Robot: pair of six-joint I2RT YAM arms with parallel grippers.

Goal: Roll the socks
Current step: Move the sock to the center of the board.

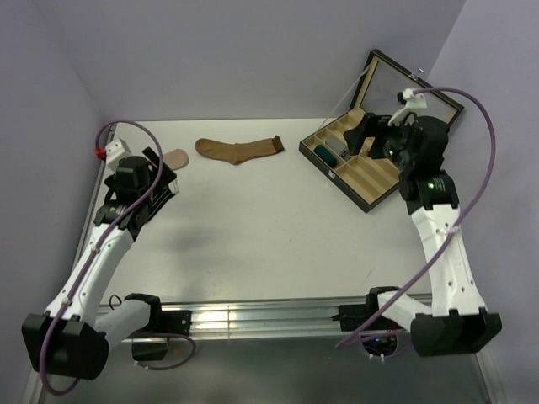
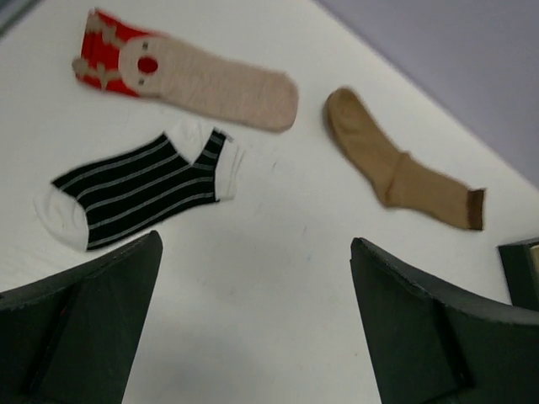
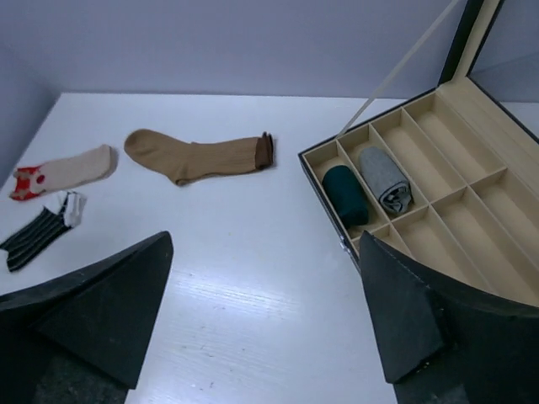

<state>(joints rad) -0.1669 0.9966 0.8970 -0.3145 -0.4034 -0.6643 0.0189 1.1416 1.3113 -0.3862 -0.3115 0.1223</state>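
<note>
- Jaws spread, empty, on left gripper [image 2: 255, 252] and right gripper [image 3: 265, 244].
- Flat, limp brown sock [image 2: 396, 168] — a shallow pinch may slip off.
- Swinging away, right gripper may catch box [image 3: 318, 192] rim.

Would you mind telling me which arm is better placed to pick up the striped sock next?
Left. The left claw hangs open just short of the striped sock and the beige sock, both flat on the table. The right claw stands open at the box, across the table from them.
</note>
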